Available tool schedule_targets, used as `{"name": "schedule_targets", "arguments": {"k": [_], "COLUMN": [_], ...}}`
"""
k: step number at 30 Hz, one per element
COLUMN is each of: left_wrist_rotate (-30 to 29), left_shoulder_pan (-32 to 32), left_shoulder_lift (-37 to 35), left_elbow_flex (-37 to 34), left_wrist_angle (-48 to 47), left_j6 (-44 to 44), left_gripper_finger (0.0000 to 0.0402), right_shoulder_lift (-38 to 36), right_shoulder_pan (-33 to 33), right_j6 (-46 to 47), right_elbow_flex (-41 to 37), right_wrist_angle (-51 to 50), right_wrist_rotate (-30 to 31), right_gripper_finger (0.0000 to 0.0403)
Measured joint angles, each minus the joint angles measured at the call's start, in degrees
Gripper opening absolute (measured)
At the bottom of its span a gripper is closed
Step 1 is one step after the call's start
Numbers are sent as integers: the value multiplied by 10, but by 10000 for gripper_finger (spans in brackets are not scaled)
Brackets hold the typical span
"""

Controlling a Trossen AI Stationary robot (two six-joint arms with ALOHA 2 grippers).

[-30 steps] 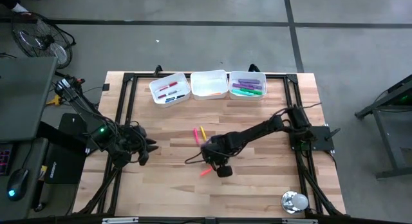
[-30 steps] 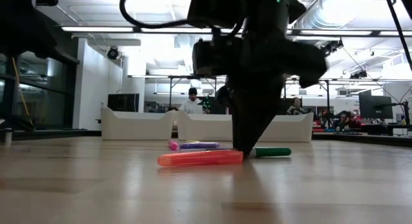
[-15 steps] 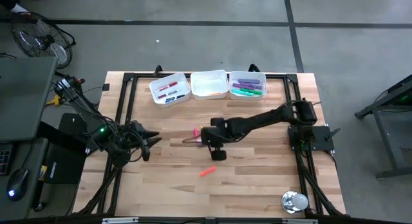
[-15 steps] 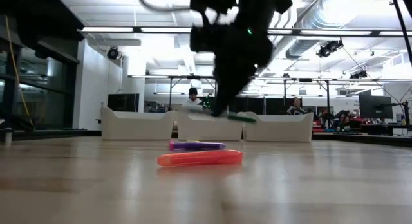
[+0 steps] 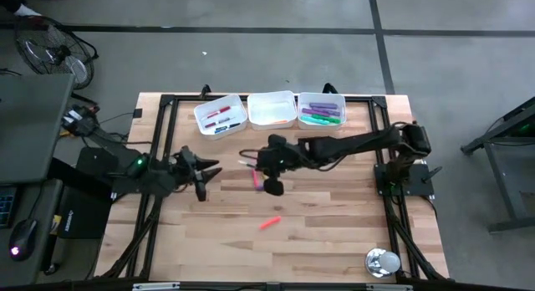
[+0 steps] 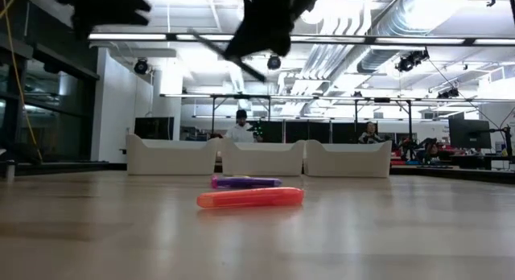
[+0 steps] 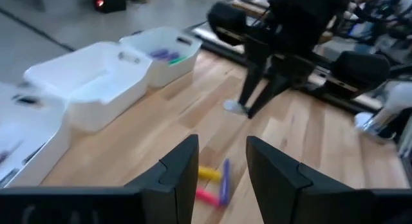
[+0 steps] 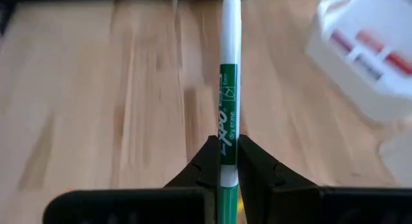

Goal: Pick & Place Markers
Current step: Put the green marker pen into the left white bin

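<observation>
1. While the right claw (image 8: 223,161) pinches the green marker (image 8: 229,102), we should bring it to the left claw and let go once the left claw has closed on it.
2. The marker juts forward from the claw's tips, raised off the worktop (image 5: 334,224).
3. The left claw (image 7: 219,163) is narrowly open and empty above the worktop's left half.

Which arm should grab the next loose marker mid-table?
Right, probably, once the left hand has taken the green marker. The left hand is open and empty, aimed at the yellow marker, pink marker and purple marker. The right hand is shut on the green marker, raised above the table.
</observation>
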Motion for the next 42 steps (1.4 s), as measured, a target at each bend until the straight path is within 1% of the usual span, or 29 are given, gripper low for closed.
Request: {"name": "schedule_targets", "arguments": {"k": [2,4,10,12,14,17,22,26,29,32,36,42], "left_wrist_rotate": [29,60,125,152,167,184,233,268,280,278,253,251], "left_shoulder_pan": [25,50,114,133,152,173,202,213,219,219,219,219], "left_shoulder_lift": [1,7,25,36,48,59,72,78,78,78,78,78], "left_elbow_flex": [0,0,0,0,0,0,0,0,0,0,0,0], "left_wrist_angle": [47,81,154,195,230,256,293,317,319,320,322,323], "left_j6": [48,79,126,148,169,177,181,192,192,192,202,203], "left_gripper_finger": [129,129,129,129,129,129,129,129,129,129,129,129], "right_shoulder_lift": [-14,-27,-51,-51,-51,-51,-51,-51,-51,-51,-51,-51], "right_shoulder_pan": [-2,-5,-9,-13,-16,-17,-25,-34,-39,-39,-39,-39], "right_j6": [0,0,-1,0,-1,-8,-9,-10,-10,-10,-11,-11], "right_elbow_flex": [0,0,1,1,1,1,1,1,1,1,1,1], "right_wrist_angle": [23,45,102,119,132,140,144,145,146,146,146,146], "right_wrist_rotate": [0,0,-4,-12,-20,-17,-29,-29,-38,-46,-50,-51], "right_gripper_finger": [23,23,22,22,22,22,22,22,22,22,22,22]}}
